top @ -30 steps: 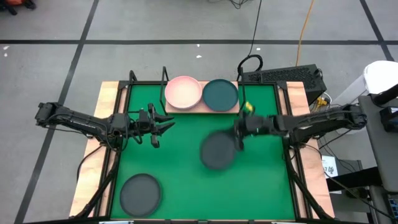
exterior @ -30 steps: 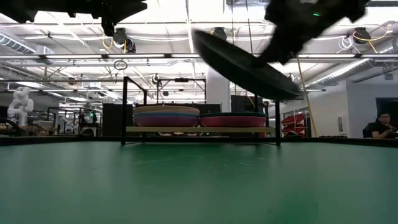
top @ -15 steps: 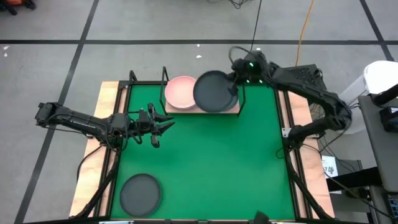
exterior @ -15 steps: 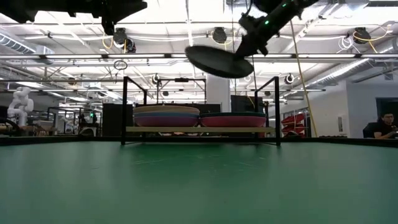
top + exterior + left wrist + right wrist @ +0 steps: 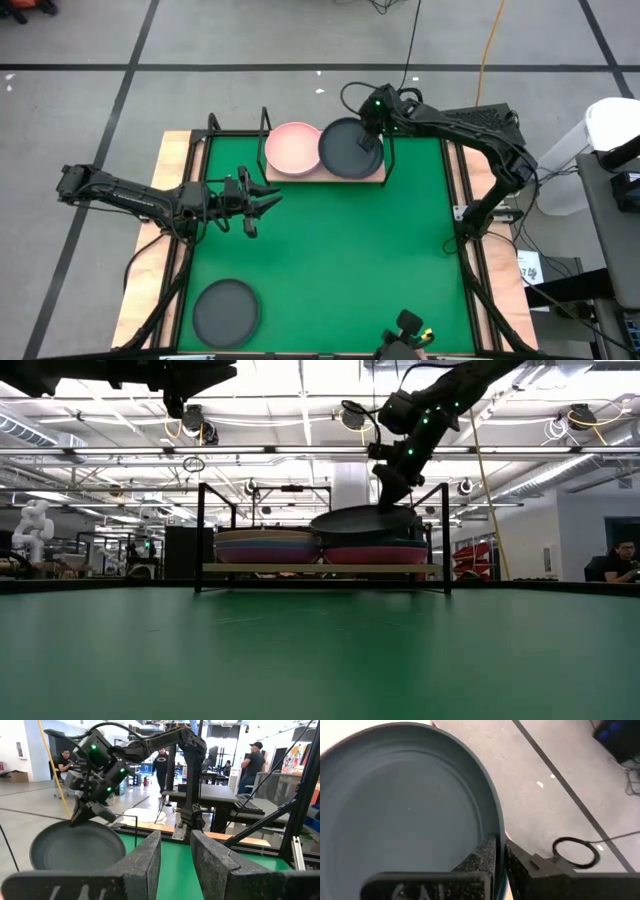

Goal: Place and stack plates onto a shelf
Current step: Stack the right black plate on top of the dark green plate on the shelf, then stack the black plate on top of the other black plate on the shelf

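1. My dark grey plate (image 5: 349, 148) covers the right stack on the shelf (image 5: 325, 176) in the high view; what lies beneath can't be told.
2. Right wrist view: plate cut off at left and bottom edges.
3. Second grey plate (image 5: 226, 311), lower left: unseen in low view.

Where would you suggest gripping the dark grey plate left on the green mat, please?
Probably by its raised rim: the dark grey plate lies flat, so the rim is the only edge to pinch. The left gripper, hovering open nearby, could come down over the rim nearest it.
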Action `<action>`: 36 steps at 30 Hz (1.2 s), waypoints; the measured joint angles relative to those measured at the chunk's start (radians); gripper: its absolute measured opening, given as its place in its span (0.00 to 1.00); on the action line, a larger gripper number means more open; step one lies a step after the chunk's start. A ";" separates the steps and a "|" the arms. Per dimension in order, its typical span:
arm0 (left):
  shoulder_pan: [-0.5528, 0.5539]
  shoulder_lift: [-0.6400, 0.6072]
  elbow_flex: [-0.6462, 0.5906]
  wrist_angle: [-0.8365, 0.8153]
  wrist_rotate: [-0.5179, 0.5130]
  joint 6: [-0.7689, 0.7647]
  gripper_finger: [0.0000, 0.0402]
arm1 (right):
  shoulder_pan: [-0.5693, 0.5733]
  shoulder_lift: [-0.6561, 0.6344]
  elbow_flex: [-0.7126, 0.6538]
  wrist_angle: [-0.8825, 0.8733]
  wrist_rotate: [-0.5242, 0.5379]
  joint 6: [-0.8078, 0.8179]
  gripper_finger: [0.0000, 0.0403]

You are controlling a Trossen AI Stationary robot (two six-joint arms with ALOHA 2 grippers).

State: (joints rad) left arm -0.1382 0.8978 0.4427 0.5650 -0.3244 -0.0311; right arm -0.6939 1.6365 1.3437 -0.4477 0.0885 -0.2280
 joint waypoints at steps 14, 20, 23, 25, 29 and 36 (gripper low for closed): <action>0.000 0.000 0.000 -0.001 0.000 0.001 0.27 | -0.006 -0.040 0.000 -0.027 0.109 -0.105 0.08; 0.000 0.000 0.000 -0.021 -0.001 -0.004 0.27 | 0.021 -0.119 0.000 -0.064 0.119 -0.117 0.22; 0.000 0.019 0.001 -0.057 -0.079 -0.034 0.27 | 0.062 -0.196 0.000 -0.071 0.020 -0.097 0.28; 0.000 0.040 0.000 -0.120 -0.149 -0.081 0.27 | 0.098 -0.252 0.000 -0.083 -0.090 -0.083 0.29; -0.002 0.083 0.013 -0.212 -0.164 -0.178 0.27 | 0.202 -0.378 -0.030 -0.059 -0.195 -0.038 0.28; -0.045 0.136 0.295 -0.815 -0.104 -0.301 0.27 | 0.418 -0.624 -0.260 0.146 -0.197 0.068 0.26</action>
State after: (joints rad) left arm -0.1835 1.0337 0.7380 -0.2501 -0.4286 -0.3322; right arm -0.2763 1.0126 1.0835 -0.3022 -0.1085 -0.1600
